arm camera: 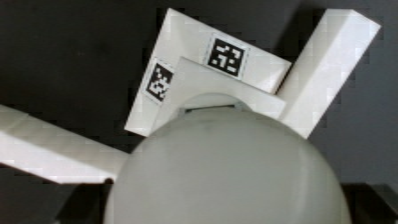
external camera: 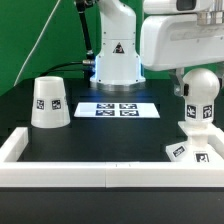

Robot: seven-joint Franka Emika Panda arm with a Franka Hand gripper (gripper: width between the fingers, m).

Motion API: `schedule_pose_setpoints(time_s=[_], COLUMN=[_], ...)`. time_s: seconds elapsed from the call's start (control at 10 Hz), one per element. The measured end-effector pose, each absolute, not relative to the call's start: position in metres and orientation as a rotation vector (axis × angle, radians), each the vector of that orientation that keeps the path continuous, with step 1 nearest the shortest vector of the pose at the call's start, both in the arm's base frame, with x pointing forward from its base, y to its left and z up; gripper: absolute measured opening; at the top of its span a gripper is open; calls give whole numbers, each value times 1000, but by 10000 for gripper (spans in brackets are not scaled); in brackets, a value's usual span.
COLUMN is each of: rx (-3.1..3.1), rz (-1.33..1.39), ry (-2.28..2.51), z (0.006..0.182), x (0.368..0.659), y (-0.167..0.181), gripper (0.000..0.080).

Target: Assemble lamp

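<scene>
Hand (external camera: 196,86) clamped on bulb (external camera: 199,104) over base (external camera: 188,150) at table's (external camera: 100,140) walled corner; shade (external camera: 50,104) well apart, open room between.

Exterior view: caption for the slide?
Hand at bulb over base, exterior view's right; shade stands apart at its left.

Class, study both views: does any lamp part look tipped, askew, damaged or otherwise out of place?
Nothing stands out. The shade stands upright at the exterior view's left, apart from the rest. The bulb is upright above the base at that view's right, and the marker board lies flat between them.
</scene>
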State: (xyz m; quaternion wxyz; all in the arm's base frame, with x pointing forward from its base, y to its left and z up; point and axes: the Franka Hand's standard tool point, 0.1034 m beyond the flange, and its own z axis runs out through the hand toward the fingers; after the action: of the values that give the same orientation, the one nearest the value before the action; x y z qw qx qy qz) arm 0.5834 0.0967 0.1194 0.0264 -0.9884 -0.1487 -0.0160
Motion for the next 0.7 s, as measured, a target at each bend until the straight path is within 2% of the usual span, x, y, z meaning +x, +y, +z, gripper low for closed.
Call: schedule_pose_setpoints(time_s=[0.4,0.7], rx=[-3067,-3024], rz=[-27,-12], ry=[260,555], z=[119,119], x=[583,582], y=[102,103], gripper=[577,578])
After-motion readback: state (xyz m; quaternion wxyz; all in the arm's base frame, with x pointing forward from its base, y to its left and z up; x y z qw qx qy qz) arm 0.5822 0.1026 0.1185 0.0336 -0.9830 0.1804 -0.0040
